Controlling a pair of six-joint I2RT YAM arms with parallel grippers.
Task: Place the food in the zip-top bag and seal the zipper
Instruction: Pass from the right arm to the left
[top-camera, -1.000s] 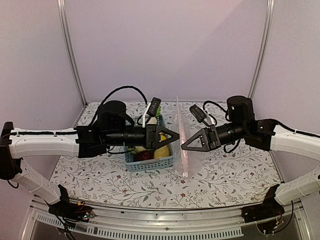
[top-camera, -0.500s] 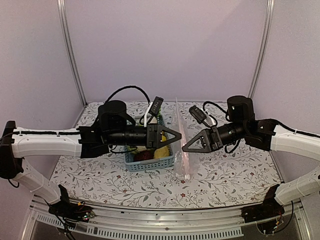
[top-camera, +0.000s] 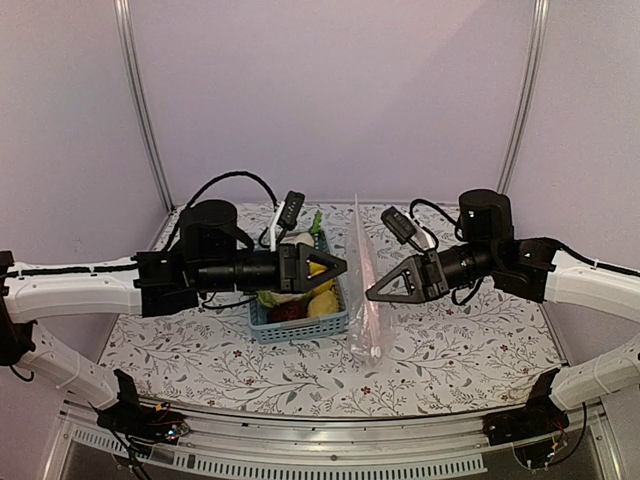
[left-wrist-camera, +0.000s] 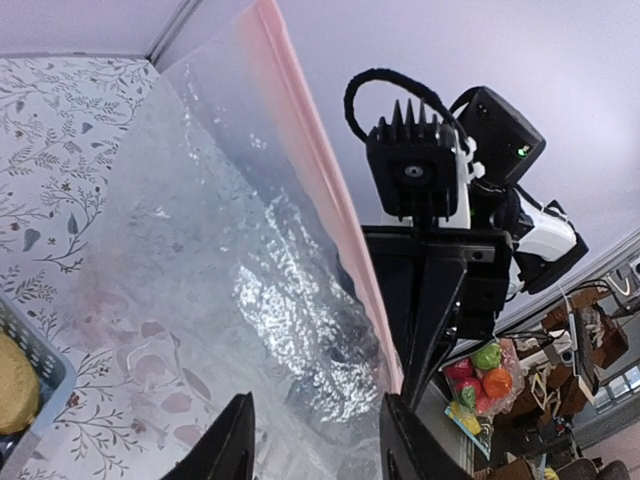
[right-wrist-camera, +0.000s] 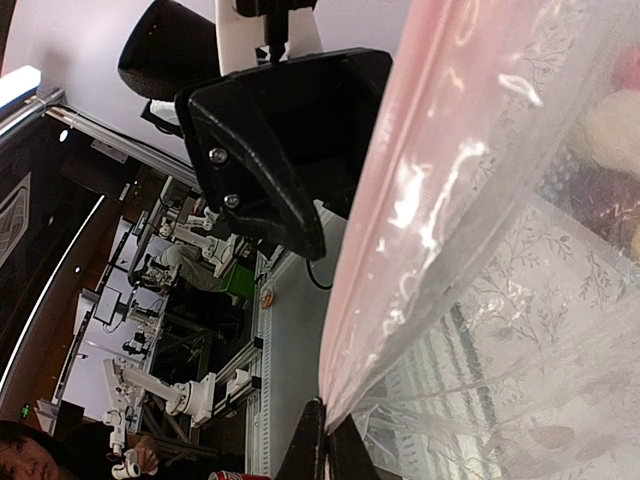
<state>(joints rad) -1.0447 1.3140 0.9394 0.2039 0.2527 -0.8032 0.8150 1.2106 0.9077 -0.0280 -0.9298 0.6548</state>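
Beside the basket (top-camera: 298, 328), right gripper (top-camera: 369, 292) clamps the zip-top bag (top-camera: 366, 325) by its zipper (right-wrist-camera: 390, 200); left gripper (top-camera: 342, 268) gapes.

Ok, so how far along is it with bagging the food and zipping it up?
Done: nothing is bagged yet; the food lies in the blue basket. In hand: the right hand pinches the zip-top bag upright by its zipper, while the left hand hangs open above the basket, holding nothing. Left: move every piece into the bag, then press the zipper shut.
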